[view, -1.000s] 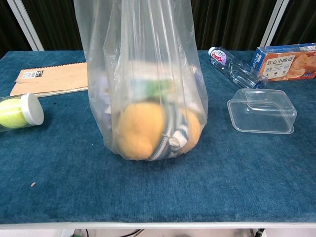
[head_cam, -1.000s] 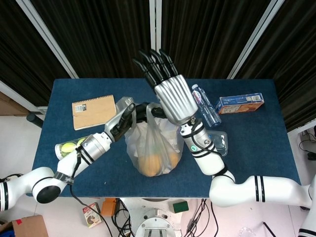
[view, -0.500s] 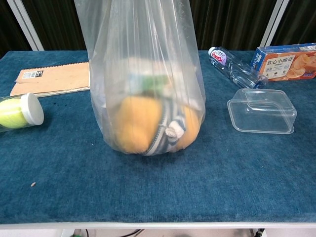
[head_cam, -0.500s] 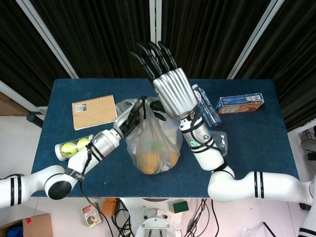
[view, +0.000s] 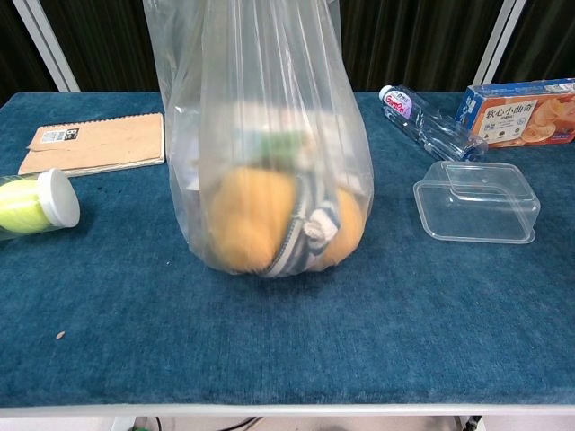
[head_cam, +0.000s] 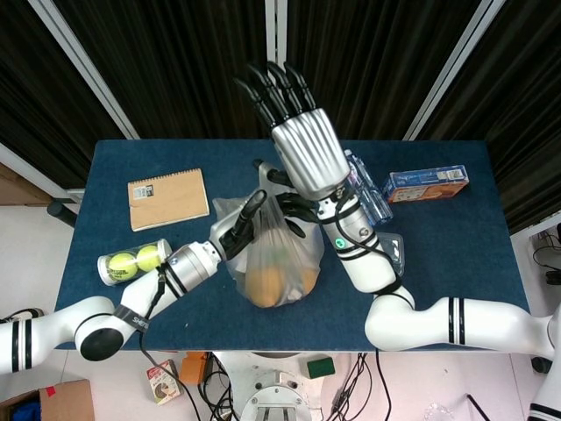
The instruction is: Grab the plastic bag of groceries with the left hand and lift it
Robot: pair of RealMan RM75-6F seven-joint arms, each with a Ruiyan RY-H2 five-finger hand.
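A clear plastic bag (head_cam: 276,263) of groceries, with orange fruit at its bottom, hangs stretched tall at the middle of the blue table (head_cam: 456,263). My left hand (head_cam: 241,224) grips the gathered top of the bag from the left. In the chest view the bag (view: 269,162) fills the centre, its bottom at or just above the cloth; neither hand shows there. My right hand (head_cam: 298,132) is raised high above the bag, silver back toward the camera, black fingers spread, the bag's top hooked over its thumb.
A brown notebook (head_cam: 166,197) and a tube of tennis balls (head_cam: 131,261) lie to the left. To the right lie a water bottle (view: 431,121), an orange snack box (view: 521,112) and a clear plastic container (view: 476,202).
My left hand has moved right and nearer the camera with the bag's top. In the chest view the bag's bottom has risen a little. The right hand stays raised.
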